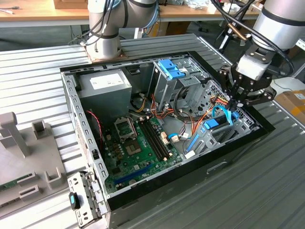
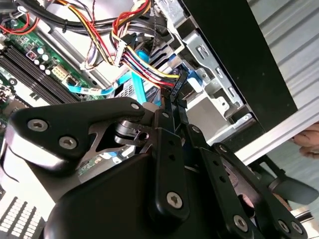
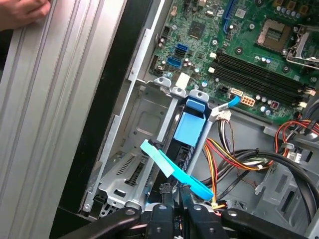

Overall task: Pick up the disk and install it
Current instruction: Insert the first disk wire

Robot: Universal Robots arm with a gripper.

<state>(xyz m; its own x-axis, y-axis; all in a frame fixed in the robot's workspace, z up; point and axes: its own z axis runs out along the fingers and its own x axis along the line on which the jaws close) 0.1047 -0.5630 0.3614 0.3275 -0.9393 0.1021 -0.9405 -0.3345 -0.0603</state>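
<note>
Gripper [image 1: 236, 106] hangs low over the open computer case [image 1: 238, 152]. In the exterior view it is at about two o'clock from the green board [image 1: 138, 143]. Its fingers [image 2: 167, 129] are squeezed close together. They seem to pinch a black plug [image 2: 175, 88] with red, yellow and black wires.

The disk [image 3: 188, 128] stands on its edge in a metal bay [image 3: 134, 149], just below the gripper, with its blue rail facing up. In the exterior view the disk [image 1: 210, 124] is at about three o'clock from the green board, near the case wall. A light blue flat cable [image 3: 169, 167] bends across the disk, close to the fingers.

A person's hand [image 3: 20, 12] is on the edge of the ridged table [image 1: 43, 76], outside the case. The grey power box [image 1: 105, 83] sits at about eleven o'clock from the board.
</note>
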